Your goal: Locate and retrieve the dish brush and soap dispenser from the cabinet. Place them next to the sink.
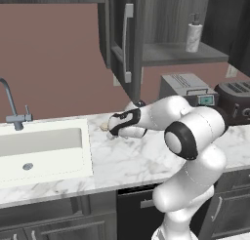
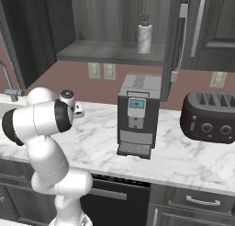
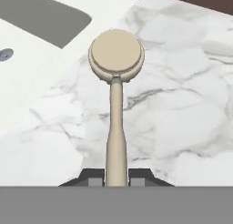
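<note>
We have the dish brush (image 3: 115,109) pinched by its handle in our end effector (image 3: 115,175); in the hand view the two dark finger tips (image 3: 93,176) sit tight against either side of the thin tan shaft, and the round pale head points away from us over the marbled counter (image 3: 182,118). The head hangs above the counter just beside the white rim of the sink (image 3: 36,59), whose grey basin and round drain show at the upper left of that view.

From the left base view our arm reaches low and to the left across the counter (image 1: 122,161), with the end effector (image 1: 111,129) close to the right edge of the sink (image 1: 44,151) and a bit of the brush head (image 1: 103,127) showing just past it. The curved grey faucet (image 1: 12,110) stands at the back of the sink.

The soap dispenser (image 1: 193,34) stands upright on the shelf of the open cabinet (image 1: 166,53), well apart from the sink. In the right base view we see the same bottle (image 2: 144,34) on the shelf (image 2: 110,53), above the coffee machine (image 2: 137,115), with the toaster (image 2: 209,117) further right on the counter.
</note>
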